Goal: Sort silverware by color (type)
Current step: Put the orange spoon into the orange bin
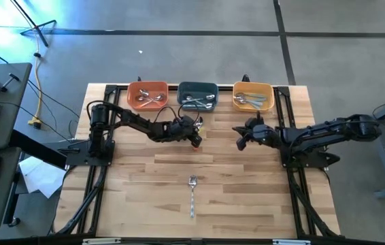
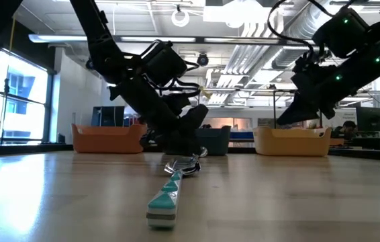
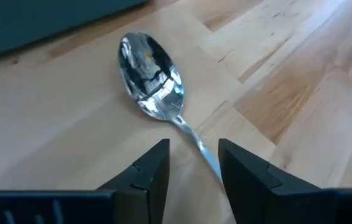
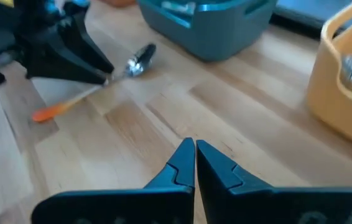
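Wooden planks make the surface (image 1: 247,170), and behind it the low view shows an open office hall with ceiling lights. At the left pincer (image 3: 193,163) the two dark fingers stand slightly apart with the thin neck of an orange-handled spoon (image 4: 95,87) between them; whether they already press on it I cannot tell, but the right wrist view shows the pincer down on the spoon's middle, the shiny head pointing toward the teal bowl (image 1: 198,95) and the orange handle lying on the wood on the other side. The right pincer (image 4: 194,163) is closed and holds nothing; it hovers over the surface in front of the yellow bowl (image 1: 253,96). Farther out, at the back edge, three bowls stand in a row: the orange bowl (image 1: 147,95), the teal one and the yellow one, and each already holds some metal pieces. Well apart from both arms, near the front edge, a utensil with a light blue handle (image 1: 192,195) lies alone on the wood. My judgement is that most of the sorting is done and two pieces remain: the spoon under the left pincer, and the blue-handled piece, not yet touched.
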Motion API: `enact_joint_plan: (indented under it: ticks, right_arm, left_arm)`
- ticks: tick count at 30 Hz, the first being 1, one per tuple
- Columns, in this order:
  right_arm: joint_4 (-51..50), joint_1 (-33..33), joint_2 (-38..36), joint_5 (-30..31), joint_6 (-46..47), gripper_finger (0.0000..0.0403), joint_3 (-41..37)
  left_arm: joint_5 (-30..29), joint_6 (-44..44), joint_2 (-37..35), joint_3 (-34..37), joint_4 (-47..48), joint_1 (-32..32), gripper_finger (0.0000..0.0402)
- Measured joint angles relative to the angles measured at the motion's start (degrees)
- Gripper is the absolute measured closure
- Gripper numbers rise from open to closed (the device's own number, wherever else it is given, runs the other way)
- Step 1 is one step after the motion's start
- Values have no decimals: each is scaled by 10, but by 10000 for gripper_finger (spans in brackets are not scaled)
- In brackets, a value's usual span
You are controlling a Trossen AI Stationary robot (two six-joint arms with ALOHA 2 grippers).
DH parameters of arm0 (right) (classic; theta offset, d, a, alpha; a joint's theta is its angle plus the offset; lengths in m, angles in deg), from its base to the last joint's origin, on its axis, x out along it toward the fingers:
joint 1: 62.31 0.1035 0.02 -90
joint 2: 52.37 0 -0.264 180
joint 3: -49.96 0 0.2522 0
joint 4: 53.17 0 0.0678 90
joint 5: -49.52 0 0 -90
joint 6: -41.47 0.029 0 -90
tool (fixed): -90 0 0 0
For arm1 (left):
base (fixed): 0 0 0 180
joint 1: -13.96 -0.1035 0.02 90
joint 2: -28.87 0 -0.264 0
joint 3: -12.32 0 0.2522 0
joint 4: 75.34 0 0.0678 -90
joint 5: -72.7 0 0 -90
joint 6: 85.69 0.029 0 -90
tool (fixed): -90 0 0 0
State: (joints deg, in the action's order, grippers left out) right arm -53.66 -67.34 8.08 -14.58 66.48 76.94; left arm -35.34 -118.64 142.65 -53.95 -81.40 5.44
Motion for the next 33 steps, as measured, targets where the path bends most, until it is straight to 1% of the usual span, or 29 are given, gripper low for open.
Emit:
enact_joint_plan:
  ticks: [4,7,13,16,20,24,27,33]
  right_arm:
    - [48,11,0,45,-29,403,0]
    - [98,11,0,70,-62,403,0]
    - [205,-5,0,71,-178,403,0]
    - [256,-23,0,72,-232,403,0]
    - [305,-50,0,72,-253,403,0]
    - [311,-71,0,71,-251,403,0]
    - [306,-79,0,65,-250,403,0]
    - [298,-81,0,53,-250,403,0]
  left_arm:
    - [-11,11,2,0,3,1,275]
    - [-16,25,13,0,-19,1,275]
    - [-29,28,57,-1,-100,1,275]
    - [-30,28,71,-2,-120,0,275]
    - [-28,31,75,-3,-103,0,275]
    - [-17,56,75,-3,-89,2,277]
    - [-9,98,74,-3,-80,5,291]
    - [-5,157,69,-3,-62,17,352]
